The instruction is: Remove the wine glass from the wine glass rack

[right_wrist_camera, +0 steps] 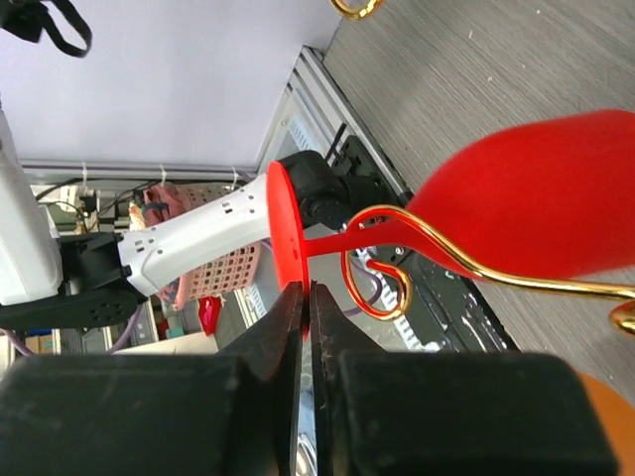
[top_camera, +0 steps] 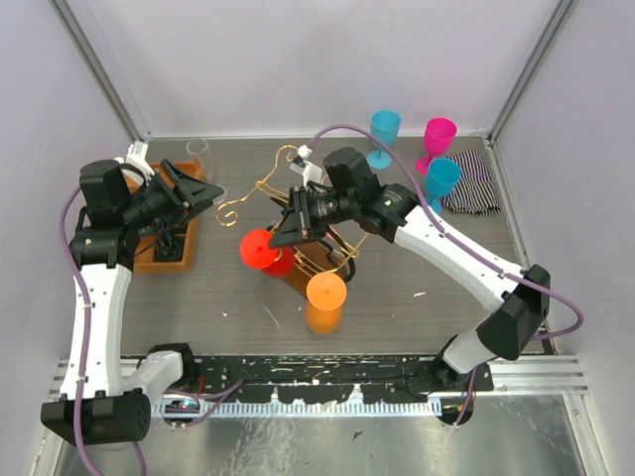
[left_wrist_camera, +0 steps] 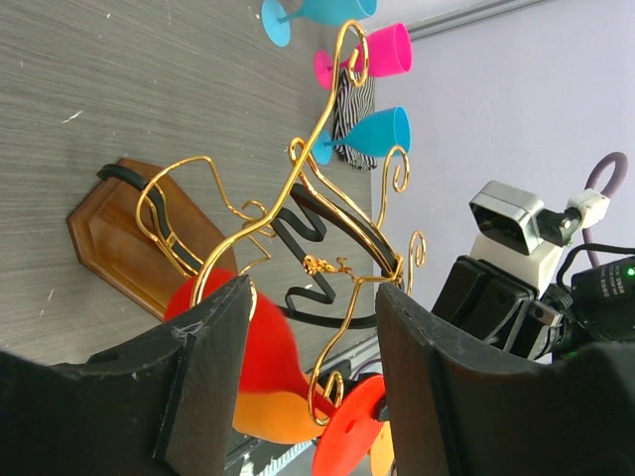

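Note:
The gold wire wine glass rack (top_camera: 263, 186) stands mid-table on its dark wooden base (left_wrist_camera: 109, 230). A red wine glass (top_camera: 260, 248) and an orange one (top_camera: 325, 291) hang upside down from its near arms. My right gripper (top_camera: 284, 230) is shut on the edge of the red glass's round foot (right_wrist_camera: 281, 228). The red stem lies in a gold curl (right_wrist_camera: 433, 236) of the rack, and the red bowl (right_wrist_camera: 556, 193) is beyond it. My left gripper (top_camera: 218, 198) is open and empty at the rack's left side. In its wrist view the fingers (left_wrist_camera: 313, 297) frame a scroll arm and the red glass (left_wrist_camera: 263, 347).
An orange compartment tray (top_camera: 164, 253) sits under the left arm, with a clear glass (top_camera: 198, 151) behind it. Two blue glasses (top_camera: 384, 129) (top_camera: 443, 178), a pink glass (top_camera: 438, 134) and a striped cloth (top_camera: 471, 188) stand at the back right.

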